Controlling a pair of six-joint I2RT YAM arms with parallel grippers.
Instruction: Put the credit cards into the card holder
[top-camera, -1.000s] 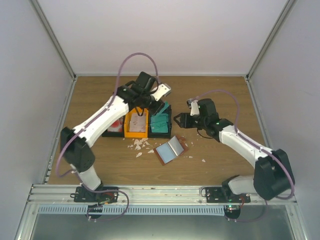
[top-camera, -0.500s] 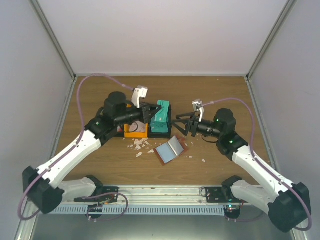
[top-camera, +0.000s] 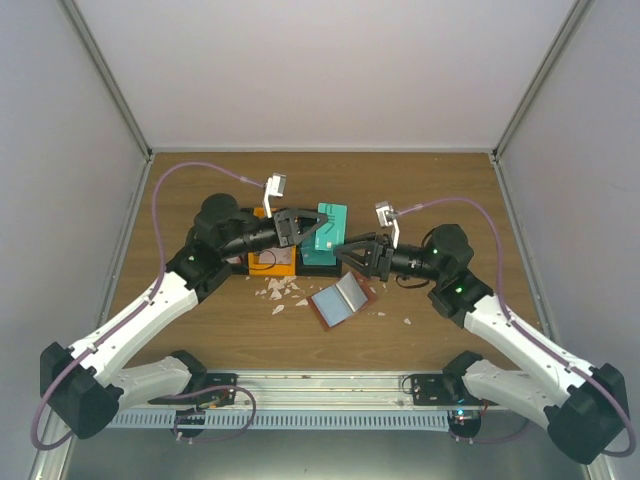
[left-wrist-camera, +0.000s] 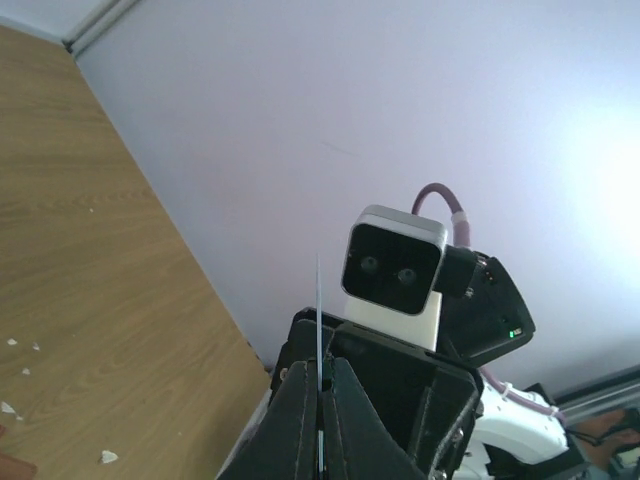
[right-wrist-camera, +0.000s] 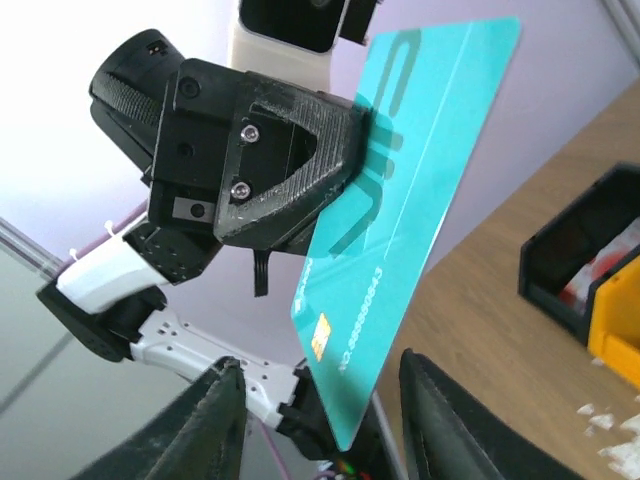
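A teal credit card (top-camera: 331, 221) hangs in the air above the bins, with my left gripper (top-camera: 312, 226) shut on it. In the left wrist view the credit card (left-wrist-camera: 318, 300) shows edge-on as a thin line between the shut left gripper (left-wrist-camera: 319, 366). My right gripper (top-camera: 347, 250) faces it from the right, open. In the right wrist view the credit card (right-wrist-camera: 400, 210) reaches down between the right gripper's (right-wrist-camera: 320, 362) spread fingers, and neither finger touches it. The card holder (top-camera: 341, 298), reddish-brown, lies open on the table below.
An orange bin (top-camera: 272, 262) and a black bin (top-camera: 318, 262) holding teal cards stand side by side behind the holder. The bins' (right-wrist-camera: 590, 290) ends show in the right wrist view. White scraps (top-camera: 281, 290) lie scattered in front of the bins.
The left arm has swung up and lifted the teal card off the bins toward the right gripper. The right gripper has moved left up to the card, its jaws opening wider, then narrowing.
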